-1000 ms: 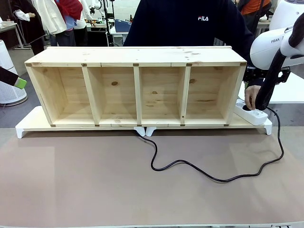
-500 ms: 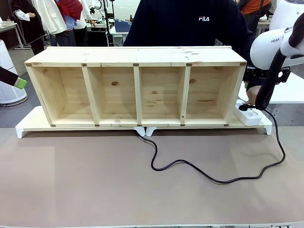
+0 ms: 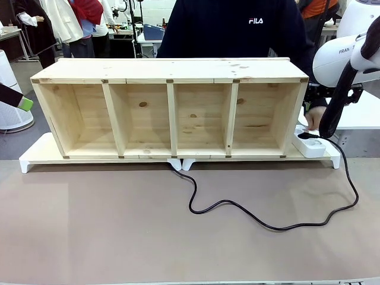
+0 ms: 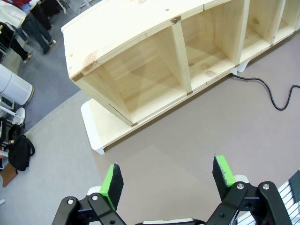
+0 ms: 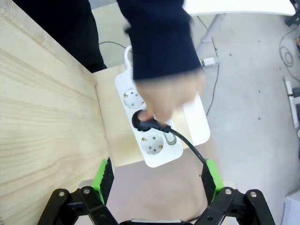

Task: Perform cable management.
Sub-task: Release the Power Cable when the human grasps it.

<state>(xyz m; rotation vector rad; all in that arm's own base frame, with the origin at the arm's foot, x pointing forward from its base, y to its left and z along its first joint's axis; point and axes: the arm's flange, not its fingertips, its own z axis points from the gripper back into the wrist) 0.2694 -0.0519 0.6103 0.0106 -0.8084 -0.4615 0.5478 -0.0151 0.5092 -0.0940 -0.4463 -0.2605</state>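
- The person's hand (image 5: 171, 96) is blurred and covers part of the power strip (image 5: 157, 150).
- The cable (image 3: 261, 218), thin glossy black, snakes over the mat from the shelf (image 3: 172, 110) toward 3 o'clock, its plug (image 5: 143, 122) in the middle socket.
- Left gripper (image 4: 168, 180) and right gripper (image 5: 157, 180) both gape wide, empty.

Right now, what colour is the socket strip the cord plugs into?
White. The socket strip shows best in the right wrist view, with the black cord plugged into it.
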